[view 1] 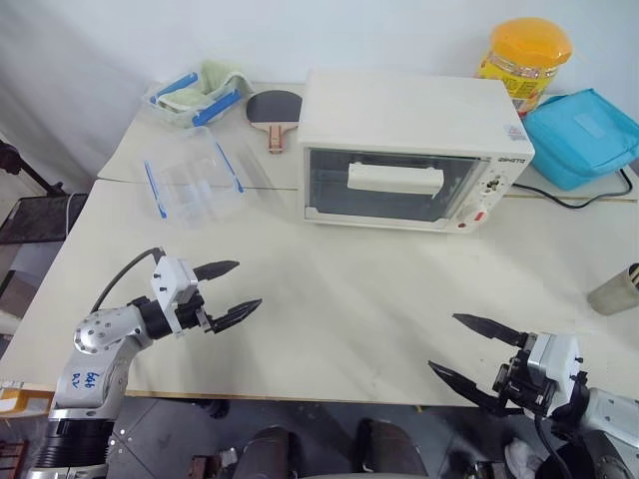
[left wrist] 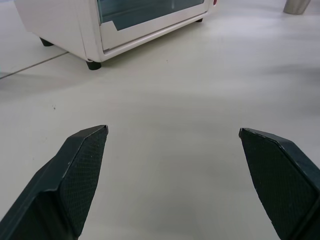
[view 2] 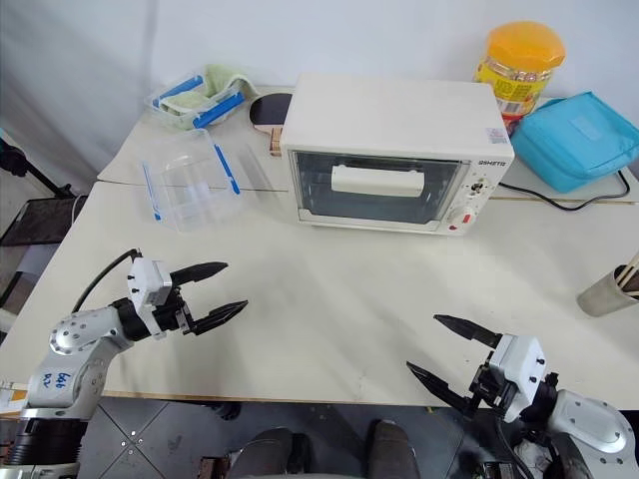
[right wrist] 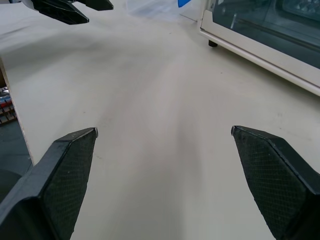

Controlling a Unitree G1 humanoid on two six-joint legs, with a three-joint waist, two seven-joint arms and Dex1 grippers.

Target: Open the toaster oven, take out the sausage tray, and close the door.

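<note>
The oven (view 1: 409,150) sits at the table's (view 1: 339,309) far side, door (view 1: 384,185) shut. Both grippers, left (view 1: 235,292) and right (view 1: 467,346), hover near the front edge, fingers spread wide, holding nothing.

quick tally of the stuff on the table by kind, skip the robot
toaster oven: 1
clear plastic containers with blue clips: 2, one empty, one with a green cloth inside
table tennis paddle: 1
yellow jar with orange lid: 1
blue pouch: 1
metal cup: 1
total: 7
</note>
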